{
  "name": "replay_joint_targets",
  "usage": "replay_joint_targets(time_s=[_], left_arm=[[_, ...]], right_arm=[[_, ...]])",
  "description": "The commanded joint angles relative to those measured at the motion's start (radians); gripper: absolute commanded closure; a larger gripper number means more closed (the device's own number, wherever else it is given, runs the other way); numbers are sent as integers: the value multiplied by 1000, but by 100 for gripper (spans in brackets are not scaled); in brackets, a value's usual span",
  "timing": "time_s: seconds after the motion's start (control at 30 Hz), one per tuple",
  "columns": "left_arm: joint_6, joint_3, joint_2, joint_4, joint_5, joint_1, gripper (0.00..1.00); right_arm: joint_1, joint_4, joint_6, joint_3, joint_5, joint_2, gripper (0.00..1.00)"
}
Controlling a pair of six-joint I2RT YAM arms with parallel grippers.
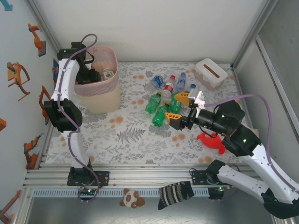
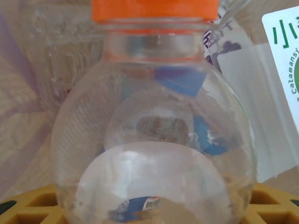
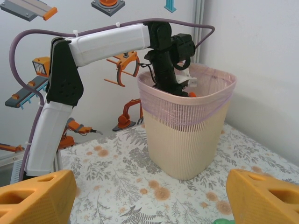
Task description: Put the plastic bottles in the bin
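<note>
- A clear bottle with an orange cap (image 2: pixel 154 140) hangs inside the bin (image 1: pixel 100 100), between the yellow fingers (image 2: pixel 28 207) of the left pincer (image 1: pixel 88 71). Whether they pinch it or merely flank it, I cannot tell.
- A green-and-white label (image 2: pixel 282 51) shows just beside it, so other bottles seem to lie in the bin already.
- The step in hand looks like the drop. The bottle is inside the rim, so the next move calls for the jaws fully apart and the arm lifted straight up, clear of the pink liner.
- The pile of bottles (image 1: pixel 166 100) lies on the desk (image 1: pixel 140 140), well to the right of the bin — most of the task remains.
- The right pincer (image 1: pixel 180 110) hovers at the side of that pile away from the bin, spread wide and holding nothing. Its next pick calls for lowering across one bottle's body.
</note>
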Motion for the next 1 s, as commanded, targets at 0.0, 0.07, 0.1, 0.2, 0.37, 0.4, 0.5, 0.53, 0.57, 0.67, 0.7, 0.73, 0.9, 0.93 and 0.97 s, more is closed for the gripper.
replay_joint_targets(time_s=[0.0, 0.07, 0.1, 0.2, 0.37, 0.4, 0.5, 0.53, 0.57, 0.67, 0.7, 0.73, 0.9, 0.93, 0.97], left_arm=[[-8, -49, 62, -26, 14, 9, 38], [-9, -61, 66, -22, 19, 10, 35], [-9, -63, 67, -19, 22, 11, 35], [-12, -62, 47, -14, 37, 11, 29], [-26, -57, -30, 9, 50, 12, 21], [-27, -54, -44, 10, 53, 12, 19], [-30, -42, -85, 9, 53, 13, 16], [-31, -40, -101, 9, 53, 14, 15], [-32, -37, -113, 9, 54, 14, 14], [-33, -34, -146, 9, 49, 14, 12], [-34, -32, -156, 9, 45, 14, 12], [-34, -33, -166, 9, 41, 14, 10], [-33, -17, -187, 8, 39, 15, 7], [-33, -16, -192, 9, 42, 15, 7], [-34, -13, -197, 9, 44, 15, 7]], right_arm=[[5, 0, -17, 22, 9, -4, 18], [5, 4, -14, 22, 9, -4, 18], [4, 5, -14, 22, 11, -4, 18], [5, 2, -10, 25, 27, -3, 18], [5, -37, 8, 47, 104, 11, 18], [5, -42, 12, 49, 114, 13, 18], [5, -53, 22, 50, 151, 16, 18], [5, -56, 24, 53, 166, 18, 18], [5, -61, 25, 52, 177, 19, 18], [4, -71, 27, 56, 208, 23, 18], [5, -73, 30, 57, 215, 23, 18], [5, -77, 33, 59, 222, 26, 18], [5, -86, 41, 65, 240, 36, 18], [5, -86, 46, 64, 244, 37, 18], [5, -87, 49, 65, 252, 39, 18]])
